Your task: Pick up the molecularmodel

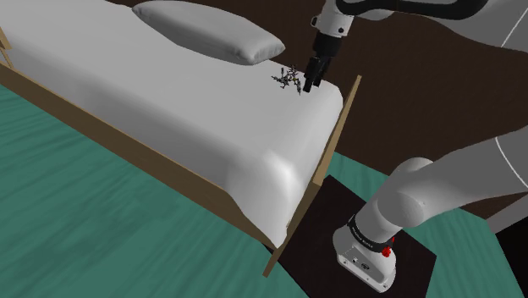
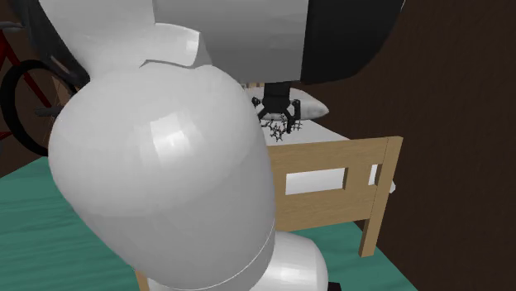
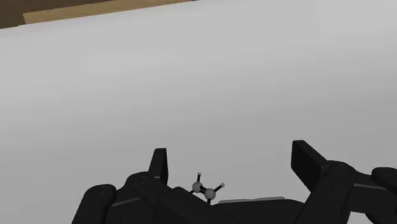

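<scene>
I read hand (image 1: pixel 310 86) open, low over bed (image 1: pixel 169 102), spread to straddle model (image 1: pixel 288 80) at its shoulder-view 9 o'clock; nothing gripped.

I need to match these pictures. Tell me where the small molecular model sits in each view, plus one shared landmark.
Shoulder view: small dark ball-and-stick molecular model on the white mattress, upper middle, beside the jaws.
Second exterior view: the model lies centre, under the jaws.
Wrist view: the model shows between the open jaws.
Shared landmark: the light wooden bed frame.
</scene>
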`<state>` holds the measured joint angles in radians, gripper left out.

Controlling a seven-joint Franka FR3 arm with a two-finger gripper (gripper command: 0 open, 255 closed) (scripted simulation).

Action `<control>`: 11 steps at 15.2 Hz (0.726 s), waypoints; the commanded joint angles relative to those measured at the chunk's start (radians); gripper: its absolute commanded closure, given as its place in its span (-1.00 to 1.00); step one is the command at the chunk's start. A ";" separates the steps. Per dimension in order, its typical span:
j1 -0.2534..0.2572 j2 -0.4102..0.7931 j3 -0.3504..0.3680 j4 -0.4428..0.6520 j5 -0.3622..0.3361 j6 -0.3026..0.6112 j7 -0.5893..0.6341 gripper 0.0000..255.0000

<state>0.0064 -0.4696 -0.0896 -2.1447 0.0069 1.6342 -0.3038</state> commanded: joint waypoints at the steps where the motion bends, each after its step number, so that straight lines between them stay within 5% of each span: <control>1: 0.002 0.098 -0.031 0.100 0.018 -0.025 -0.047 -1.00; 6: -0.001 0.336 -0.091 0.372 0.083 -0.118 -0.152 -1.00; 11: -0.003 0.327 -0.089 0.295 0.081 -0.050 -0.158 -1.00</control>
<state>0.0036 -0.1412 -0.1791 -1.8347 0.0878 1.5706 -0.4604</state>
